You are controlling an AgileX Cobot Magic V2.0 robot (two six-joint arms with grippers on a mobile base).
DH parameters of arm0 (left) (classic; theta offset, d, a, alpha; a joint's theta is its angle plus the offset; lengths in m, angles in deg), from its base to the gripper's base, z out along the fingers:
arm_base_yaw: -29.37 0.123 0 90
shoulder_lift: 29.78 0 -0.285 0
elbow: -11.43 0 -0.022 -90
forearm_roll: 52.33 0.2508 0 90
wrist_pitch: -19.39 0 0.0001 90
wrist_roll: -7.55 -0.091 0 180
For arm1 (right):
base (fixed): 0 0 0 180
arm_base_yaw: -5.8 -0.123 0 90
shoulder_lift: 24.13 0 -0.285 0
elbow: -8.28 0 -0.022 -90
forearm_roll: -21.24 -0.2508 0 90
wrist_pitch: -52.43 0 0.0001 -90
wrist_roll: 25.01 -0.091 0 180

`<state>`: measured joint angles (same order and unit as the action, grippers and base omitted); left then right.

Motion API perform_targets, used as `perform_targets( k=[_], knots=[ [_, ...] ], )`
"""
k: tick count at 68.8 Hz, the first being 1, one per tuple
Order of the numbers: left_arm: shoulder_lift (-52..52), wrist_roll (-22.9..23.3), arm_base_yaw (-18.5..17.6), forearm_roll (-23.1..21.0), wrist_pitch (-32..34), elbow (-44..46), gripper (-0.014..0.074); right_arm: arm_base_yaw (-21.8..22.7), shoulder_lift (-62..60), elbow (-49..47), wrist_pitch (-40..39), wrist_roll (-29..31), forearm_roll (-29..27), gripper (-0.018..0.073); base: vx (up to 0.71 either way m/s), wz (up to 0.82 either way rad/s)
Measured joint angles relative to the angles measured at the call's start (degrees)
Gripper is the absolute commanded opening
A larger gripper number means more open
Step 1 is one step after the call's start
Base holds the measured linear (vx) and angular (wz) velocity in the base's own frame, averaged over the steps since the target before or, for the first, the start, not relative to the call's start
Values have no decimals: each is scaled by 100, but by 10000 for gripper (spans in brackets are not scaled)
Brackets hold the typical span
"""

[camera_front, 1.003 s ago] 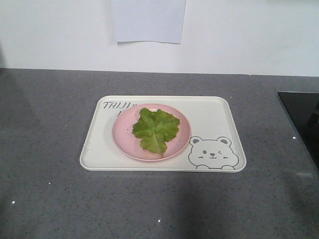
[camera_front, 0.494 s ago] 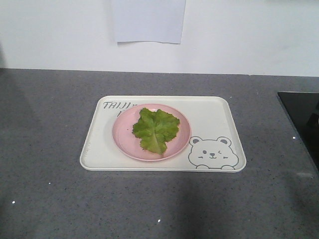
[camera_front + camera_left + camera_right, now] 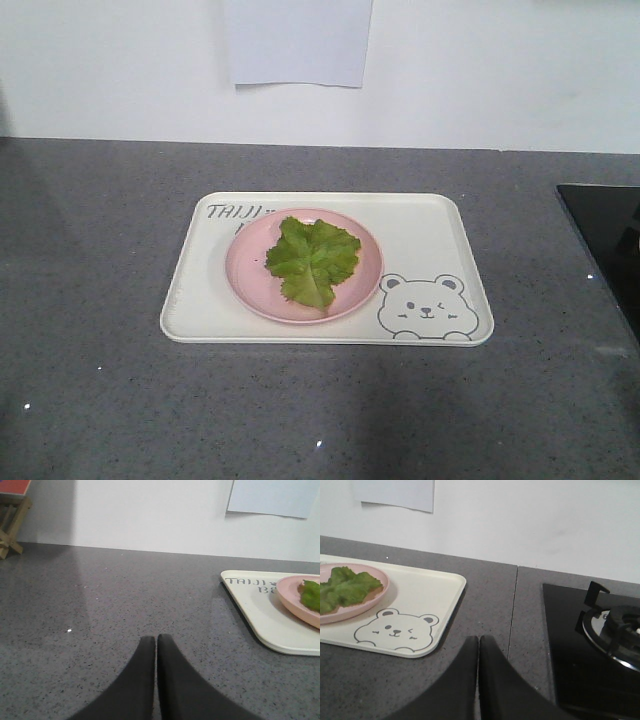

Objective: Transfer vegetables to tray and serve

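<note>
Lettuce leaf (image 3: 313, 260) on pink plate (image 3: 246, 283), plate on bear tray (image 3: 430, 235). Left gripper (image 3: 156, 641), right gripper (image 3: 478, 640) both clenched, empty, near tray's 2 sides. Serve: grip opposite rims, lift level.

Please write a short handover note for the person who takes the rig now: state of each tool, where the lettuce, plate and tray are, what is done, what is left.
Left tool: shut, empty, low over the bare counter, left of the tray.
Right tool: shut, empty, over the counter between the tray and the stove.
Lettuce leaf: lies on the pink plate, and the plate stands on the tray.
Done: vegetables are on the tray, by way of the plate.
Left: serving; nothing is gripping the tray yet.
</note>
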<state>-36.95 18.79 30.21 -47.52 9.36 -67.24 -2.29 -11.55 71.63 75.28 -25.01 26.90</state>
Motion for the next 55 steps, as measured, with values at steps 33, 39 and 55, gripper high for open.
perform_targets(
  k=[33,39,55],
  knots=[
    [0,0,0,0,-14,0,-6,5,-547,1548,-1803,0,-505,-6,0,0],
    [0,0,0,0,-14,0,-6,5,-547,1548,-1892,0,-566,-6,0,0],
    [0,0,0,0,-14,0,-6,5,-547,1548,-2006,-32,-651,-6,0,0]
  ],
)
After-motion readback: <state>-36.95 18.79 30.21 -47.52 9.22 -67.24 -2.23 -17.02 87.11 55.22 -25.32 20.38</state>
